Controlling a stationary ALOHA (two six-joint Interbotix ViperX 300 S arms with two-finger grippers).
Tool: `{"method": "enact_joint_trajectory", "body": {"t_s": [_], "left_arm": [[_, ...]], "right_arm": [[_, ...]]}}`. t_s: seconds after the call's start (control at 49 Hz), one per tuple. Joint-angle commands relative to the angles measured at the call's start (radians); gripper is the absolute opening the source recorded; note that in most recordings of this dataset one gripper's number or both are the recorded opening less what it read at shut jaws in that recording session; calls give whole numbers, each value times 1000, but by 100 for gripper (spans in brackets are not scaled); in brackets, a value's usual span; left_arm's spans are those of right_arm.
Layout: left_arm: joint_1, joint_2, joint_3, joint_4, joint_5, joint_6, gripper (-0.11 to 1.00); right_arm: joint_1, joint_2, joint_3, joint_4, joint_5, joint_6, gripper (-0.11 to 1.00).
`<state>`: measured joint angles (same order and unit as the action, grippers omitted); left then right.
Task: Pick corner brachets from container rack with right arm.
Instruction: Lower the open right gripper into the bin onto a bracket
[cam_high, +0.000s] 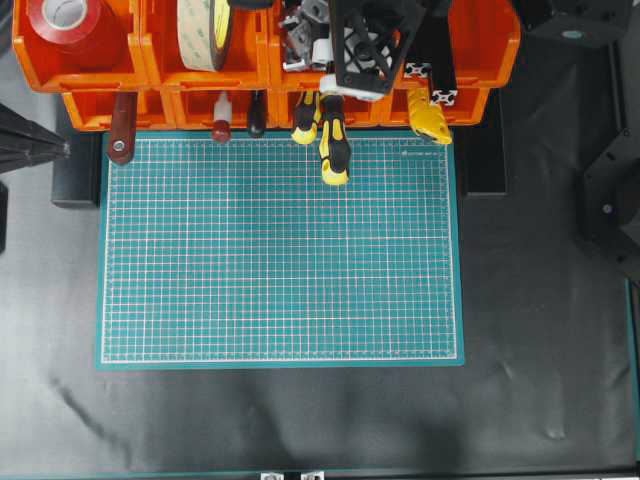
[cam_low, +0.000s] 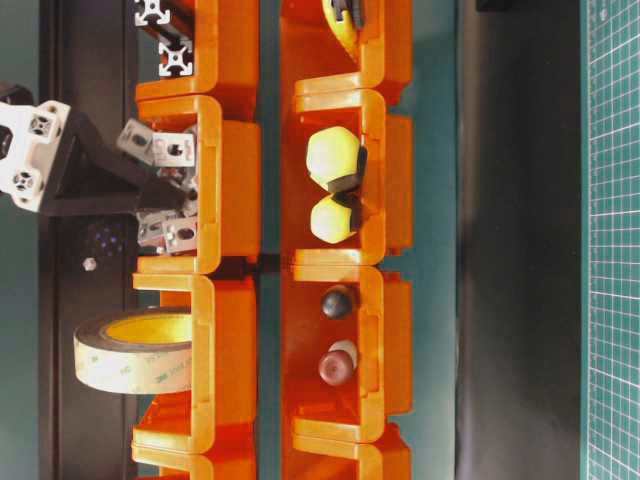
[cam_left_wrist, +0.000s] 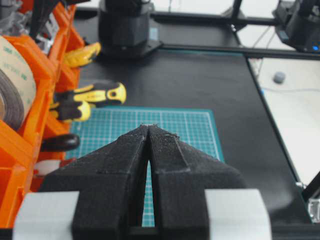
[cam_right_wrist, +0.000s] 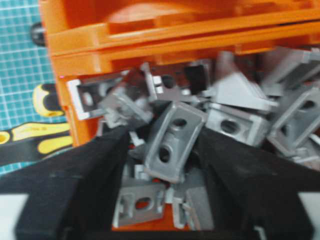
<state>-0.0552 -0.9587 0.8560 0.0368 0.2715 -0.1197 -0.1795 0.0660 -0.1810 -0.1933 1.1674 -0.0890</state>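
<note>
Now the right arm's fingers (cam_right_wrist: 90, 175), in the container rack (cam_right_wrist: 150, 45), stand part-closed around one tilted corner brachet (cam_right_wrist: 172, 142) at frame centre, contact uncertain; next, a firm pinch and straight lift.

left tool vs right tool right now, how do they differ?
The left tool has its fingers pressed together with nothing between them; the right tool straddles a corner brachet. The left tool hangs beside the green mat; the right tool is down inside a bin of the container rack. Both have black fingers.

Heaped corner brachets (cam_right_wrist: 172, 142) crowd the right tool (cam_right_wrist: 165, 150) inside the container rack (cam_right_wrist: 150, 45).
</note>
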Motion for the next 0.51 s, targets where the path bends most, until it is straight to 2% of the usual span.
{"method": "enact_joint_trajectory", "body": {"t_s": [0.0, 0.49], "left_arm": [[-2, 5, -12, 3, -6, -3, 0], [-2, 5, -12, 3, -6, -5, 0]], "right_arm": [[-18, -9, -6, -6, 9, 0, 42], [-11, -11, -40, -6, 29, 3, 42]]}}
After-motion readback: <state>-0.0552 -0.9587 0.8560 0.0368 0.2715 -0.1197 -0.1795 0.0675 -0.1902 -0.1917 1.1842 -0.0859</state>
